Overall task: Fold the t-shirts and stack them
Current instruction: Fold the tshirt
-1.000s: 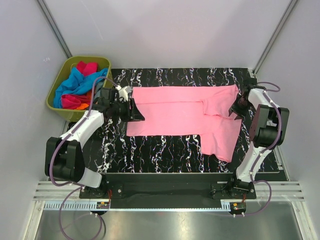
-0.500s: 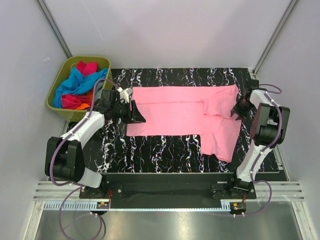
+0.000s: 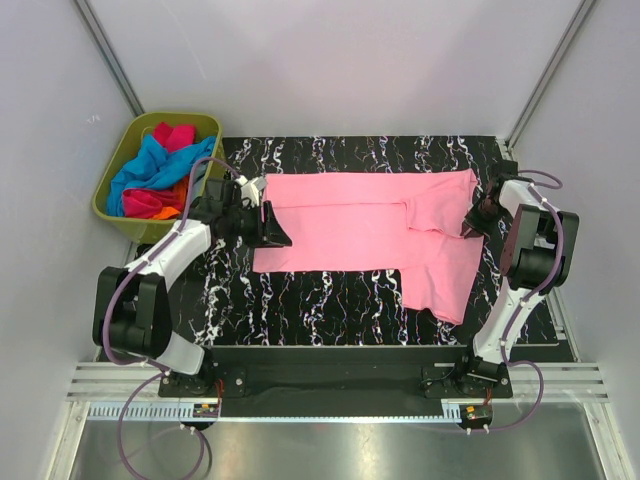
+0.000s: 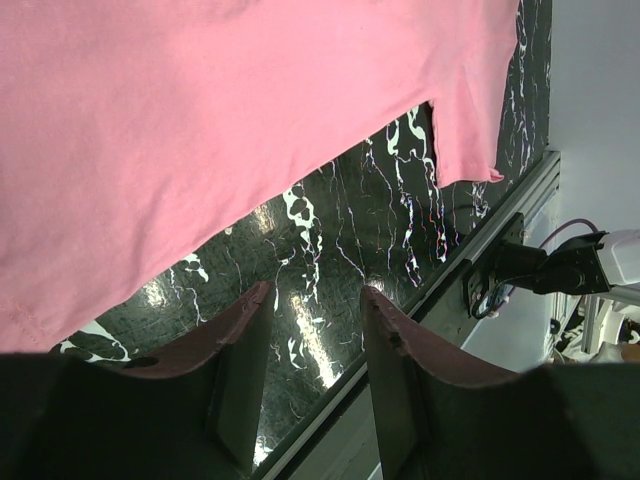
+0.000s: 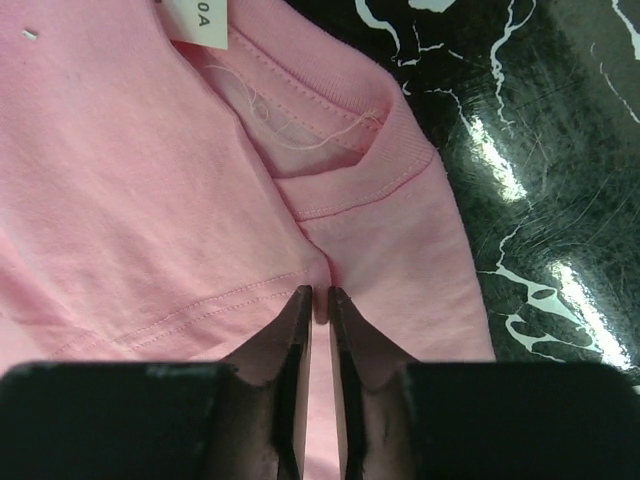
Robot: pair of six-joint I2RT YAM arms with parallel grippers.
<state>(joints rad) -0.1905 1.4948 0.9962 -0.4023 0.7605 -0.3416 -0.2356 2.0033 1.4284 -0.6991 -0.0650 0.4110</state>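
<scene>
While the jaws of your right gripper (image 5: 320, 296) pinch the pink t-shirt (image 3: 360, 225) by its collar (image 5: 345, 140), your left gripper (image 4: 315, 300) hangs, jaws spread.

Black white-veined glossy counter (image 3: 330, 300), one light pink t-shirt (image 3: 350, 225) lying flat on it, spread left to right over the far half, one sleeve reaching toward near right.

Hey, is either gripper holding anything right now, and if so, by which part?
The right gripper pinches the light pink t-shirt by a fold of cloth just below its collar. The left gripper is open and holds nothing.
</scene>
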